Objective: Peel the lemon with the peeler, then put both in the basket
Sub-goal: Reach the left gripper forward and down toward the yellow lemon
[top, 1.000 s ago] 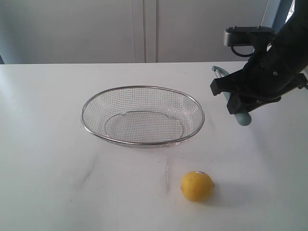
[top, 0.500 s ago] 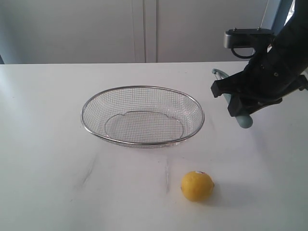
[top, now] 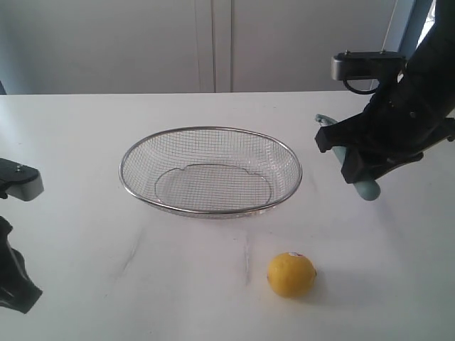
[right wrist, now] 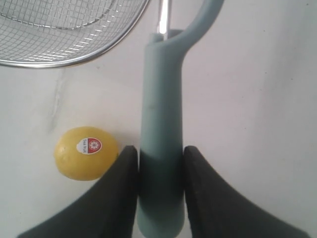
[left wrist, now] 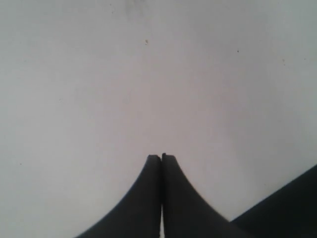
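Since a second ago, the left arm has come into the near left corner of the exterior view, and the right gripper [right wrist: 159, 151] has carried the peeler [top: 367, 188] a little rightward and nearer; lemon and basket have not shifted.

Nearest, the left gripper [left wrist: 161, 156] hangs over bare table [top: 85, 142] with its fingers pressed together and nothing between them. The lemon [top: 291, 274] sits loose on the table in front of the basket, sticker [right wrist: 90, 145] up, well apart from both grippers. Behind it the basket [top: 210, 211] stands empty. To its right, the right gripper is clamped on the lower end of the peeler's handle, blade end pointing away over the table.

Peeling has not begun. The main risk, I judge, is the lemon itself: round and unheld, it would roll off if the blade met it before the left gripper (which must first open) has it pinned. A grip so low on the handle could also let the peeler twist under cutting pressure.
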`<state>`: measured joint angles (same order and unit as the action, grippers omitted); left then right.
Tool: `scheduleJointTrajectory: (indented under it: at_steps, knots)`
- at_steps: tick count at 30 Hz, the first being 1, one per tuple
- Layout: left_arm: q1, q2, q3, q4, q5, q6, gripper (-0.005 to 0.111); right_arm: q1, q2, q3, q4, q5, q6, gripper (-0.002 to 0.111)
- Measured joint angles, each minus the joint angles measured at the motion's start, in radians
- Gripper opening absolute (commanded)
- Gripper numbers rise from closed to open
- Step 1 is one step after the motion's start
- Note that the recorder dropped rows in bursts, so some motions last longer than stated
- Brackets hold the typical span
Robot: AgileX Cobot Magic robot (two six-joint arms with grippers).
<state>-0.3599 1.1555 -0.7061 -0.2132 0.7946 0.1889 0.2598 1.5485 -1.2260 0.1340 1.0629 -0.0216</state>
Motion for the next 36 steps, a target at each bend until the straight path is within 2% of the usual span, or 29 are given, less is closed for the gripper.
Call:
scheduleJointTrajectory:
  at_steps: [5, 12, 17, 27, 36]
  knots:
    - [-0.050, 0.044, -0.010, 0.000, -0.028, -0.019, 0.000, 0.000, 0.000, 0.000, -0.018, -0.009, -0.004, 0.000]
    - [-0.096, 0.103, -0.100, 0.000, -0.030, -0.023, 0.000, 0.000, 0.000, 0.000, -0.028, -0.009, -0.004, 0.000]
    - [-0.179, 0.194, -0.182, 0.000, -0.035, -0.023, 0.000, 0.000, 0.000, 0.000, -0.034, -0.009, -0.004, 0.000]
    - [-0.369, 0.390, -0.334, -0.002, -0.204, 0.042, 0.000, 0.000, 0.000, 0.000, -0.035, -0.054, -0.004, 0.000]
    - [-0.442, 0.464, -0.361, -0.008, -0.312, 0.146, 0.000, 0.000, 0.000, 0.000, -0.002, -0.087, 0.000, 0.000]
